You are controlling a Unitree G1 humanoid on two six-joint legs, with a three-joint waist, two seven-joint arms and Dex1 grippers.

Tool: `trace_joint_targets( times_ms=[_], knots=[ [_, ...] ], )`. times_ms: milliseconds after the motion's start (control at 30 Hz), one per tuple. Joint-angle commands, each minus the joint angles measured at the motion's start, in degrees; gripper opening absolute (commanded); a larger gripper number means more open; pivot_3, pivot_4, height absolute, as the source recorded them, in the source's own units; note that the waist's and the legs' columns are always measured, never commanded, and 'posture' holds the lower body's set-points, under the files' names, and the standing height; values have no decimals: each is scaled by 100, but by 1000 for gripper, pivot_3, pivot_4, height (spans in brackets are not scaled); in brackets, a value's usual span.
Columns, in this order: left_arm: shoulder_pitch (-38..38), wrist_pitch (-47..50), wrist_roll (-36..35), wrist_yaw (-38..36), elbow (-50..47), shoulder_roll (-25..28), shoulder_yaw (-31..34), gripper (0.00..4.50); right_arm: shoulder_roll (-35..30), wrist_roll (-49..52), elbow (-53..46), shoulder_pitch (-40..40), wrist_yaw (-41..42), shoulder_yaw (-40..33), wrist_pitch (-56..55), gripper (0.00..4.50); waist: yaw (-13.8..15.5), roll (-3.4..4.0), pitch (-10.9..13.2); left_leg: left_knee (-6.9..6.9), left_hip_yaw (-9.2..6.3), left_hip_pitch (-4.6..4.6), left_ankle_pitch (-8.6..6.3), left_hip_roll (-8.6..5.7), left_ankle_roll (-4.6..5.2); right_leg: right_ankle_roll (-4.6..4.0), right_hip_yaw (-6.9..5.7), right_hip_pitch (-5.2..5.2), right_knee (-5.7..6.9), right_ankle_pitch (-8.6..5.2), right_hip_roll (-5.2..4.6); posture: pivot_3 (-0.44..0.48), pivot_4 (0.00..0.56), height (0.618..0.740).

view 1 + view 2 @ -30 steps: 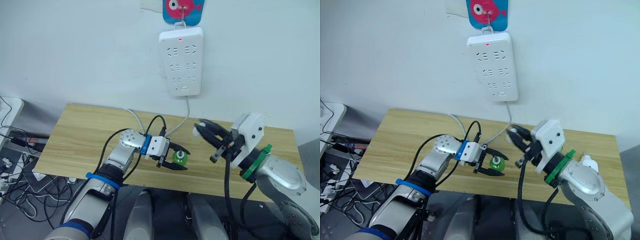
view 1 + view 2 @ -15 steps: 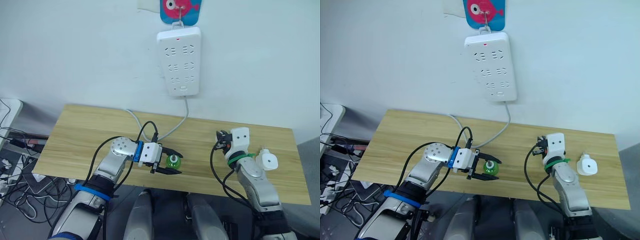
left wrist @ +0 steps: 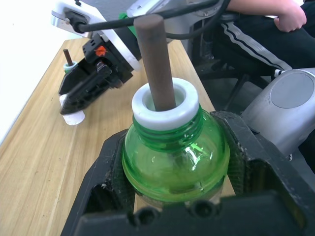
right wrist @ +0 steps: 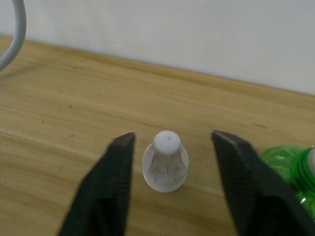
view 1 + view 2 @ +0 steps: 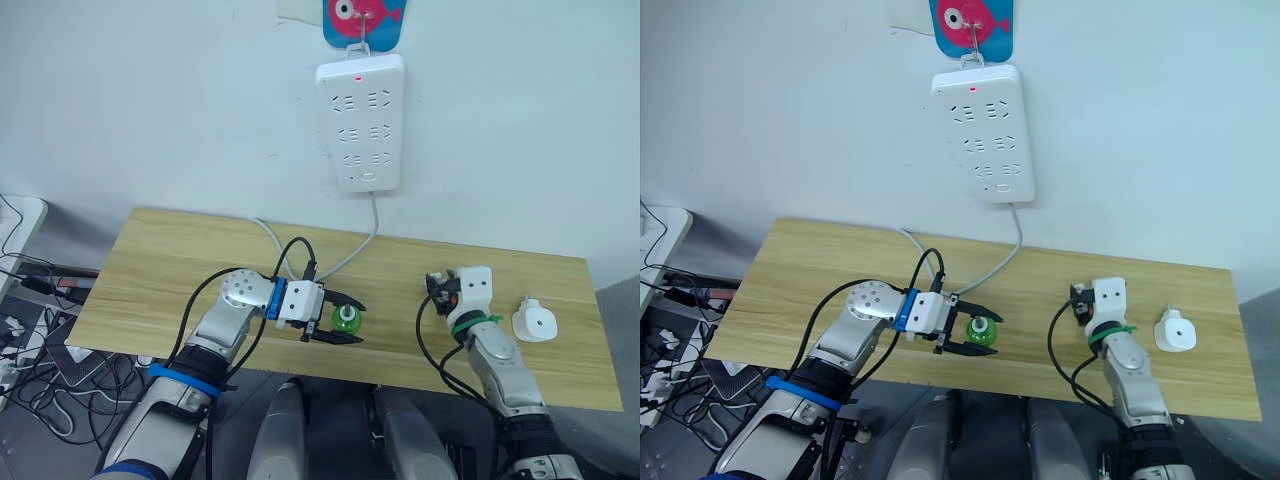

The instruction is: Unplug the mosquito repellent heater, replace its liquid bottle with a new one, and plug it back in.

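My left gripper (image 5: 344,318) is shut on a small green bottle (image 3: 174,162) with a white collar and a bare dark wick, held upright over the front middle of the wooden table (image 5: 160,260). My right gripper (image 4: 173,137) is open low over the table. A white pointed cap (image 4: 166,164) stands between its fingers, touching neither. A second green bottle (image 4: 288,169) sits just beside that gripper. I cannot tell which bottle is which. The white heater (image 5: 535,322) lies on the table at the far right, unplugged.
The white power strip (image 5: 360,125) hangs on the wall above the table, and its white cable (image 5: 365,245) drops onto the tabletop behind the left gripper. A seated person (image 3: 275,19) is beyond the table's front edge. Loose cables (image 5: 30,350) lie on the floor at left.
My right arm came down from a raised pose to the table and its fingers opened, leaving the white cap standing there. The left gripper kept its hold on the green bottle.
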Motion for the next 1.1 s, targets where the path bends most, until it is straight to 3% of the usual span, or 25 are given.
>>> trace_joint_targets(
  times_ms=[33, 67, 267, 400, 567, 667, 833, 1100],
  knots=[
    [-51, -22, -26, 7, -71, -54, 2, 2261, -77, -90, -485, 228, 57, -59, -49, 4122, 0, 1, 0, -1, 0, 0, 0, 0, 0, 0, 0, 0, 0, 0, 0, 146, 348, 740],
    [-57, -23, -27, 5, -59, -59, 5, 2261, -106, -105, -668, 335, 83, -47, -2, 4483, 0, 1, 0, -1, 1, 0, 0, 0, 0, 0, 2, 0, 0, 0, 0, 146, 348, 740],
    [-87, -76, -15, 11, 38, -81, 29, 2261, -384, 26, -2449, 1368, 341, -63, 684, 4483, -1, 5, 3, -3, -2, 0, 0, 0, 0, 1, 4, 0, -1, -1, 0, 137, 354, 740],
    [-159, -182, -19, 5, 196, -91, 76, 2261, -1028, 849, -4230, 2154, 1165, 31, 1697, 4483, -1, 10, 6, -4, -4, -1, 0, 0, 0, 1, 11, 2, -7, -2, 0, 135, 357, 740],
    [-295, -577, 4, -118, 556, -131, 75, 2261, -1772, 1854, -5531, 2217, 1901, 211, 2645, 4483, -38, 12, 8, -3, -2, 0, 0, 7, 0, -2, 13, 3, -9, -5, 4, 107, 357, 740],
    [-384, -768, -8, -195, 720, -215, 42, 2261, -1926, 1935, -5763, 1569, 1977, 678, 3008, 4483, -45, 12, 8, -3, -2, -1, 0, 7, 0, -4, 10, 3, -13, -7, 7, 107, 357, 740],
    [-475, -844, -27, -233, 846, -342, 42, 2261, -1369, 1723, -5289, 618, 1612, 1387, 3236, 4483, -39, 11, 8, -4, -6, -7, 0, 2, 0, -4, 2, 2, -18, -7, 7, 102, 350, 740],
    [-390, -765, -72, -282, 669, -336, 56, 2261, -1215, 1174, -4830, 420, 1608, 1831, 2930, 4483, -25, 11, 8, -3, -9, -11, 0, -4, 0, -4, -7, 1, -19, -6, 0, 119, 344, 740]
  ],
)
